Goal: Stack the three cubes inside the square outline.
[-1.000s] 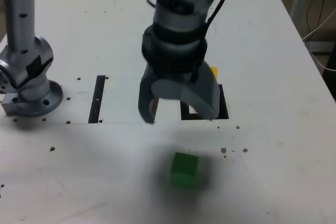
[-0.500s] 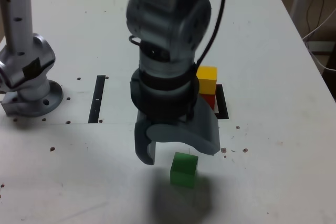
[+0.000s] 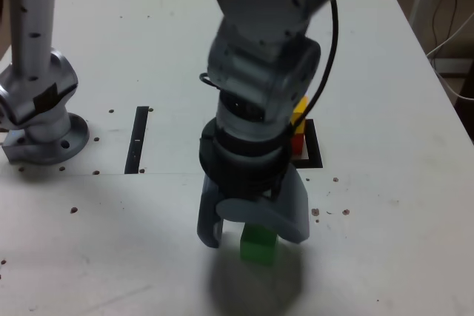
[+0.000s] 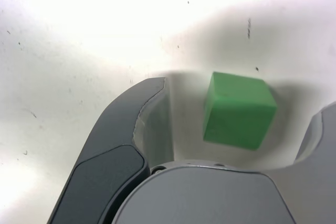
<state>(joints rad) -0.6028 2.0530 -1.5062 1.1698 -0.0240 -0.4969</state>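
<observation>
My grey gripper (image 3: 250,229) stands spread wide astride the small matte green cube (image 4: 239,109), gripping nothing; the cube sits on the white counter (image 3: 385,205) between the jaws (off-centre). I should centre, then clamp squarely.

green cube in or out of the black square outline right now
Out. The green cube sits on bare table nearer the camera than the square outline, between the open hand's fingers, while the yellow cube stands in the outline.
</observation>
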